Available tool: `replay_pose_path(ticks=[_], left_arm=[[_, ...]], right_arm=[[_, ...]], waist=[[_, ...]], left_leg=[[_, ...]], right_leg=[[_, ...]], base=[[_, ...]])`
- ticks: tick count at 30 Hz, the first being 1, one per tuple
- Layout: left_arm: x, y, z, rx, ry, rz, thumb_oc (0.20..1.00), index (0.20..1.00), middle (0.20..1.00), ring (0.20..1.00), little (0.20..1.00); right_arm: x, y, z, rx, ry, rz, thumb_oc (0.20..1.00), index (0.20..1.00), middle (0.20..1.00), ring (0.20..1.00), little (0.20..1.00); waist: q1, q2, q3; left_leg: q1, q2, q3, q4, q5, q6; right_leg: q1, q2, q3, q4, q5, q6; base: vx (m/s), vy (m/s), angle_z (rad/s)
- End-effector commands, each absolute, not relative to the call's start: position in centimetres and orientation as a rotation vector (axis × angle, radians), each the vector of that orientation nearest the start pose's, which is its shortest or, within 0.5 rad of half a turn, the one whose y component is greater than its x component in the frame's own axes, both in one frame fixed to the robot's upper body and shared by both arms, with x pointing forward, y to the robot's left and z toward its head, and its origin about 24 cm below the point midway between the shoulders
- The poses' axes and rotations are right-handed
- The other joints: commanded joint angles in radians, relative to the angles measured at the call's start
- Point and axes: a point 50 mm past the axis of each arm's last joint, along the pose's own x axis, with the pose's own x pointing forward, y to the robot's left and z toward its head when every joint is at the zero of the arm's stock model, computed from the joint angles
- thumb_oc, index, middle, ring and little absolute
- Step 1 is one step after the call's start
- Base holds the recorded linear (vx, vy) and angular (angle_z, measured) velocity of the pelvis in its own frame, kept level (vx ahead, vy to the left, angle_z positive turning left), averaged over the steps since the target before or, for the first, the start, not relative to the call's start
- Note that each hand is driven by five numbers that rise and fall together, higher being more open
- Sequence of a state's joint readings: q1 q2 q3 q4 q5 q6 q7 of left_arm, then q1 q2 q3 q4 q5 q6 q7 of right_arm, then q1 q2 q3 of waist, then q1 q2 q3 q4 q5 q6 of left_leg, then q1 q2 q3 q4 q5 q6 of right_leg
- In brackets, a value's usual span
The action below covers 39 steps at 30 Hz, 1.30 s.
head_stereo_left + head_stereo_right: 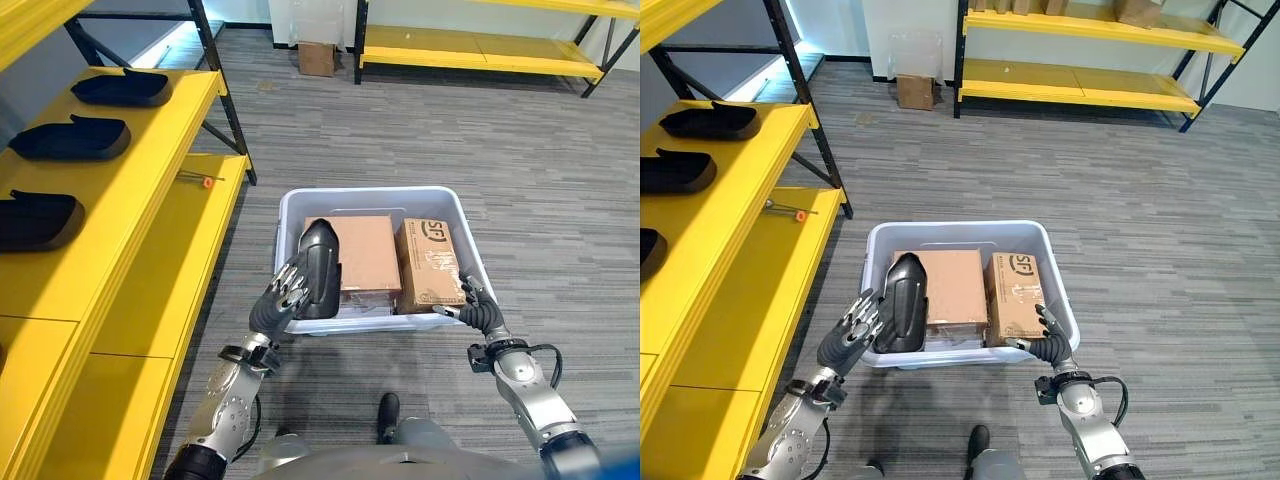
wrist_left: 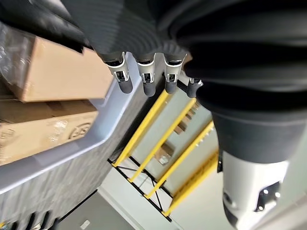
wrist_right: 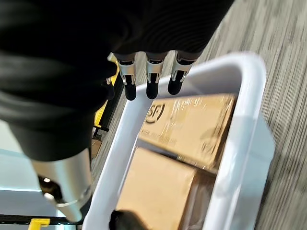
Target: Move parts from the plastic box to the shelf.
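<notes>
A long black moulded part stands upright over the near left corner of the pale grey plastic box on the floor. My left hand is open at the part's left side, fingers spread. My right hand hovers open at the box's near right corner, its fingers straight above the rim. Inside the box lie two wrapped cardboard cartons. The yellow shelf runs along my left and holds three similar black parts.
A lower yellow shelf board lies beside the box, with a small orange-handled tool on it. A dark shelf post stands behind it. Another yellow rack and a cardboard box stand at the far wall.
</notes>
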<state>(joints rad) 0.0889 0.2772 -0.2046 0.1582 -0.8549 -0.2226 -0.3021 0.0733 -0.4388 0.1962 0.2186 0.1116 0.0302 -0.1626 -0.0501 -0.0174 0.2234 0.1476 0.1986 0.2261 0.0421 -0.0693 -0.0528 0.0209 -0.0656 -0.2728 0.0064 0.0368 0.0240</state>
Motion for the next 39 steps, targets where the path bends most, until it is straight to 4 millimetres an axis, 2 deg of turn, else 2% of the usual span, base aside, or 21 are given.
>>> replay_pose_path(ticks=[1, 2, 3, 4, 5, 6, 7, 8, 9, 11, 12, 16, 21, 27, 28, 29, 31, 33, 39], left_arm=[[23.3, 18.1, 3.8, -0.559, -0.171, -0.171, 1.000, 1.000, 1.000, 1.000, 1.000], [23.4, 18.2, 3.9, -0.554, -0.175, -0.160, 1.000, 1.000, 1.000, 1.000, 1.000], [23.7, 18.2, 4.1, -0.555, -0.182, -0.149, 1.000, 1.000, 1.000, 1.000, 1.000], [23.9, 18.2, 4.2, -0.554, -0.186, -0.147, 1.000, 1.000, 1.000, 1.000, 1.000], [24.4, 18.0, 4.6, -0.538, -0.204, -0.133, 1.000, 1.000, 1.000, 1.000, 1.000], [24.5, 18.0, 4.6, -0.537, -0.205, -0.130, 1.000, 1.000, 1.000, 1.000, 1.000], [24.7, 17.8, 4.4, -0.529, -0.192, -0.127, 1.000, 1.000, 1.000, 1.000, 1.000], [24.8, 17.3, 4.2, -0.539, -0.172, -0.139, 1.000, 1.000, 1.000, 1.000, 1.000], [24.7, 17.2, 4.1, -0.539, -0.169, -0.143, 1.000, 1.000, 1.000, 1.000, 1.000], [24.8, 17.3, 4.1, -0.533, -0.167, -0.143, 1.000, 1.000, 1.000, 1.000, 1.000], [24.9, 17.3, 3.9, -0.522, -0.148, -0.147, 1.000, 1.000, 1.000, 1.000, 1.000], [25.1, 16.8, 3.3, -0.488, -0.097, -0.168, 1.000, 1.000, 1.000, 1.000, 1.000], [24.4, 16.7, 2.5, -0.419, -0.019, -0.188, 1.000, 1.000, 1.000, 1.000, 1.000], [24.0, 16.0, 1.2, -0.311, 0.089, -0.148, 1.000, 1.000, 1.000, 1.000, 1.000], [24.5, 16.0, 1.2, -0.281, 0.109, -0.103, 1.000, 1.000, 1.000, 1.000, 1.000], [26.0, 15.7, 2.0, -0.237, 0.090, -0.061, 1.000, 1.000, 1.000, 1.000, 1.000], [28.1, 15.2, 2.2, -0.211, 0.122, 0.016, 1.000, 1.000, 1.000, 1.000, 1.000], [29.2, 14.8, 2.6, -0.149, 0.106, 0.016, 1.000, 1.000, 1.000, 1.000, 1.000], [31.9, 13.3, 3.8, -0.134, 0.107, 0.061, 1.000, 1.000, 1.000, 1.000, 1.000]], right_arm=[[23.7, -22.6, 0.8, -0.392, 0.192, -0.073, 1.000, 1.000, 1.000, 1.000, 1.000], [23.7, -22.6, 0.8, -0.383, 0.190, -0.077, 1.000, 1.000, 1.000, 1.000, 1.000], [23.8, -22.6, 0.9, -0.360, 0.195, -0.083, 1.000, 1.000, 1.000, 1.000, 1.000], [23.9, -22.6, 0.9, -0.350, 0.199, -0.082, 1.000, 1.000, 1.000, 1.000, 1.000], [24.0, -22.2, 0.9, -0.366, 0.190, -0.061, 1.000, 1.000, 1.000, 1.000, 1.000], [24.1, -22.1, 0.8, -0.369, 0.190, -0.058, 1.000, 1.000, 1.000, 1.000, 1.000], [23.9, -22.1, 0.6, -0.354, 0.201, -0.068, 1.000, 1.000, 1.000, 1.000, 1.000], [23.3, -22.1, 0.4, -0.344, 0.213, -0.077, 1.000, 1.000, 1.000, 1.000, 1.000], [23.1, -22.1, 0.4, -0.347, 0.218, -0.074, 1.000, 1.000, 1.000, 1.000, 1.000], [23.2, -21.9, 0.2, -0.347, 0.224, -0.057, 1.000, 1.000, 1.000, 1.000, 1.000], [23.1, -21.8, 0.0, -0.338, 0.230, -0.053, 1.000, 1.000, 1.000, 1.000, 1.000], [22.8, -21.3, -0.1, -0.282, 0.236, -0.029, 1.000, 1.000, 1.000, 1.000, 1.000], [22.2, -20.6, 0.2, -0.263, 0.238, 0.022, 1.000, 1.000, 1.000, 1.000, 1.000], [22.5, -19.4, 1.5, -0.275, 0.177, 0.057, 1.000, 1.000, 1.000, 1.000, 1.000], [22.9, -19.2, 1.9, -0.288, 0.146, 0.048, 1.000, 1.000, 1.000, 1.000, 1.000], [23.8, -19.1, 2.8, -0.287, 0.099, 0.028, 1.000, 1.000, 1.000, 1.000, 1.000], [25.0, -18.5, 3.8, -0.301, 0.055, 0.025, 1.000, 1.000, 1.000, 1.000, 1.000], [25.3, -18.4, 4.1, -0.316, 0.041, 0.025, 1.000, 1.000, 1.000, 1.000, 1.000], [26.1, -18.2, 4.8, -0.404, 0.016, 0.060, 1.000, 1.000, 1.000, 1.000, 1.000]], waist=[[0.000, -0.022, 0.002], [-0.003, -0.022, 0.005], [-0.010, -0.019, 0.013], [-0.012, -0.018, 0.017], [-0.014, -0.005, 0.032], [-0.017, 0.006, 0.037], [-0.022, 0.024, 0.044], [-0.019, 0.038, 0.046], [-0.018, 0.039, 0.048], [-0.012, 0.031, 0.045], [-0.013, 0.027, 0.041], [-0.024, 0.009, 0.027], [-0.017, -0.018, 0.015], [-0.011, -0.026, 0.014], [-0.010, -0.025, 0.026], [-0.016, -0.025, 0.056], [-0.035, -0.026, 0.099], [-0.049, -0.027, 0.120], [-0.103, -0.030, 0.181]], left_leg=[[-0.052, 0.012, -0.032, 0.048, 0.073, -0.024], [-0.057, 0.020, -0.020, 0.080, 0.083, -0.028], [-0.086, 0.044, 0.012, 0.181, 0.125, -0.043], [-0.101, 0.051, 0.026, 0.229, 0.141, -0.050], [-0.168, 0.059, 0.016, 0.303, 0.187, -0.064], [-0.177, 0.067, 0.024, 0.259, 0.210, -0.071], [-0.185, 0.078, 0.069, 0.146, 0.256, -0.083], [-0.222, 0.088, 0.090, 0.050, 0.326, -0.094], [-0.237, 0.082, 0.074, 0.029, 0.341, -0.095], [-0.231, 0.051, 0.045, 0.004, 0.274, -0.072], [-0.225, 0.045, 0.052, 0.004, 0.247, -0.064], [-0.180, 0.024, 0.079, 0.001, 0.199, -0.043], [-0.143, -0.005, 0.061, -0.017, 0.171, -0.026], [-0.141, -0.003, 0.076, -0.037, 0.171, -0.030], [-0.175, 0.008, 0.077, -0.013, 0.173, -0.034], [-0.221, 0.025, 0.076, 0.015, 0.177, -0.041], [-0.268, 0.045, 0.076, 0.044, 0.183, -0.049], [-0.288, 0.056, 0.079, 0.064, 0.184, -0.051], [-0.348, 0.072, 0.078, 0.108, 0.180, -0.052]], right_leg=[[-0.011, -0.097, 0.048, 0.127, -0.034, 0.057], [-0.009, -0.095, 0.044, 0.130, -0.037, 0.049], [-0.002, -0.088, 0.031, 0.127, -0.040, 0.033], [0.002, -0.086, 0.025, 0.124, -0.040, 0.025], [0.013, -0.073, 0.024, 0.123, -0.048, 0.010], [0.017, -0.065, 0.026, 0.125, -0.053, 0.010], [0.039, -0.060, 0.021, 0.119, -0.064, 0.018], [0.075, -0.060, 0.010, 0.093, -0.065, 0.026], [0.086, -0.064, 0.014, 0.089, -0.068, 0.029], [0.086, -0.078, 0.037, 0.099, -0.076, 0.038], [0.087, -0.084, 0.037, 0.100, -0.078, 0.041], [0.088, -0.090, 0.034, 0.099, -0.073, 0.054], [0.092, -0.091, 0.060, 0.062, -0.049, 0.069], [0.079, -0.094, 0.048, 0.034, -0.035, 0.080], [0.058, -0.089, 0.045, 0.051, -0.046, 0.072], [0.021, -0.080, 0.048, 0.072, -0.057, 0.061], [-0.031, -0.067, 0.059, 0.100, -0.067, 0.050], [-0.060, -0.061, 0.066, 0.121, -0.074, 0.045], [-0.190, -0.047, 0.109, 0.197, -0.080, 0.039]], base=[[0.03, -0.149, 0.03], [0.01, -0.167, 0.01], [0.00, -0.160, 0.05], [0.02, -0.147, 0.18], [0.06, -0.033, 0.27], [0.14, 0.102, 0.34], [0.23, 0.320, 0.18], [0.24, 0.365, 0.13], [0.17, 0.298, 0.14], [0.07, 0.187, 0.13], [0.06, 0.181, -0.29], [0.07, 0.138, -0.54], [0.08, 0.040, -0.08], [0.10, -0.009, 0.02], [-0.03, -0.073, -0.17], [-0.11, -0.084, -0.16], [-0.13, -0.058, -0.06], [-0.04, -0.012, -0.24], [-0.03, 0.035, -0.18]])
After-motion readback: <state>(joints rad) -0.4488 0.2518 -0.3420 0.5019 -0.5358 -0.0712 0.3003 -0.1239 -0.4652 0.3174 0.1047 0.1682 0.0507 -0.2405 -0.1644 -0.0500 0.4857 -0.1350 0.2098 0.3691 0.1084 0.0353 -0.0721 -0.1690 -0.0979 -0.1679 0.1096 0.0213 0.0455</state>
